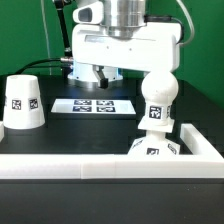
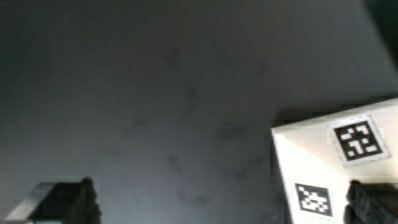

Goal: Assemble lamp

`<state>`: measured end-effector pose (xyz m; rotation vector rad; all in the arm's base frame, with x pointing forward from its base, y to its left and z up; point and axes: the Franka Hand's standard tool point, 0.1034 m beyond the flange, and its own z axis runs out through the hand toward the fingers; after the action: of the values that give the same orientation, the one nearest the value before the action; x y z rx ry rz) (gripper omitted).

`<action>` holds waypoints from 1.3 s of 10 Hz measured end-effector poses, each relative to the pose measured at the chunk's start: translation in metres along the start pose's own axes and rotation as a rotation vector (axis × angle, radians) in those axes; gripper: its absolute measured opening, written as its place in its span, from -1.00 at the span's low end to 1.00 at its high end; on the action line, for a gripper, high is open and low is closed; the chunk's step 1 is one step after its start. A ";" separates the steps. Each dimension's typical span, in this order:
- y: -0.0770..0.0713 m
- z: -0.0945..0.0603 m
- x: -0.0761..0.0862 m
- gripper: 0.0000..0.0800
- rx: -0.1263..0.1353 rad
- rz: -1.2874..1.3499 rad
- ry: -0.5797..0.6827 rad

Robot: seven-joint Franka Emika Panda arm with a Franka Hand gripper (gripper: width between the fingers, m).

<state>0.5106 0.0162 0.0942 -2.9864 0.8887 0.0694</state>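
Note:
The tapered white shade (image 1: pixel 22 103) stands wide end down on the table at the exterior view's left. The low angular base (image 1: pixel 152 150) sits at the right, against the white rail. The bulb (image 1: pixel 157 98) stands upright on the base, its tag facing the camera. My gripper (image 1: pixel 97 77) hangs behind them, above the marker board, with its right finger close behind the bulb. In the wrist view the gripper (image 2: pixel 228 205) is open and empty, with one dark fingertip (image 2: pixel 68 200) at each side over the dark table. The white base shows at the right of that view.
The marker board (image 1: pixel 93 104) lies flat on the table behind the parts. A long white rail (image 1: pixel 90 162) runs along the front and up the right side.

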 end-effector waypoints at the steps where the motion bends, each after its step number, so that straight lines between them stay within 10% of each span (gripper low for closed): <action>1: 0.004 0.000 0.002 0.75 -0.002 -0.007 0.000; 5: 0.066 0.003 0.012 0.75 -0.019 -0.222 0.035; 13: 0.127 -0.013 0.030 0.75 -0.018 -0.294 0.055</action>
<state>0.4672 -0.1068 0.1039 -3.1112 0.4449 -0.0111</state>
